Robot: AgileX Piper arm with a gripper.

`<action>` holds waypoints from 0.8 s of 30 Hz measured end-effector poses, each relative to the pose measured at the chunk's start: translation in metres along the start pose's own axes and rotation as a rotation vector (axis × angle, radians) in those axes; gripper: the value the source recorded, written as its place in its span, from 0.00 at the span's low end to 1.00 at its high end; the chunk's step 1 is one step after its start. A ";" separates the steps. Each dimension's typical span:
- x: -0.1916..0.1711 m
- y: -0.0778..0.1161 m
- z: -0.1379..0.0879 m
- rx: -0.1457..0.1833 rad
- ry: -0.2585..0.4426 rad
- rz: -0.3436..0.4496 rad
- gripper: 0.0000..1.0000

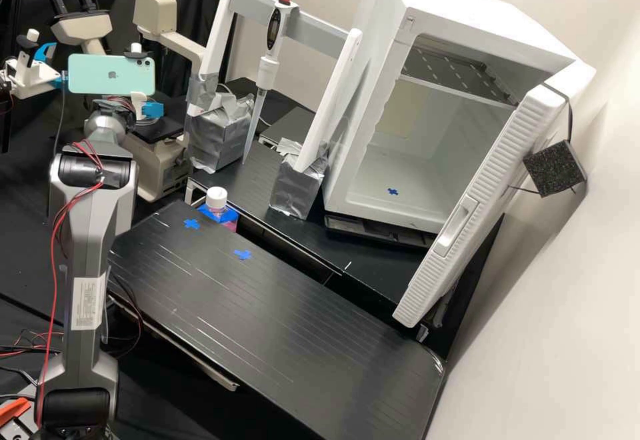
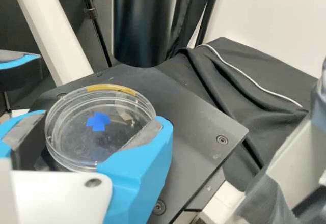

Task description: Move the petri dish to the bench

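Blue fingers (image 2: 140, 170) clamped on petri dish (image 2: 97, 145) | gripper (image 1: 152, 109) hides part of dish's rim

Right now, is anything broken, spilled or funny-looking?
The door of the white box hangs wide open, which might look odd. I see no spill, and no crack in the petri dish.

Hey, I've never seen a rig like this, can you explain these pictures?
The machine is a jointed grey robot arm. The high view comes from a fixed camera looking down at the black bench, marked with blue crosses, with an open white cabinet behind. The wrist view comes from a camera on the arm. There, a clear petri dish sits within the end effector, over a black plate. I can't tell whether it's firmly held.
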 end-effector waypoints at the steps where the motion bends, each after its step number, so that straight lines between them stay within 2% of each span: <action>1: 0.000 0.000 0.000 -0.005 -0.003 0.002 0.00; 2: 0.000 0.001 0.001 -0.004 -0.004 0.003 1.00; 14: 0.001 0.004 0.005 -0.001 -0.017 0.011 1.00; 17: 0.000 -0.001 0.009 0.026 -0.018 0.013 1.00; 18: -0.001 -0.002 0.010 0.004 -0.010 0.019 1.00; 22: -0.013 -0.005 0.013 -0.002 0.030 0.057 1.00; 23: -0.017 -0.005 0.013 0.001 0.055 0.080 1.00; 24: -0.020 -0.004 0.012 0.024 0.082 0.107 1.00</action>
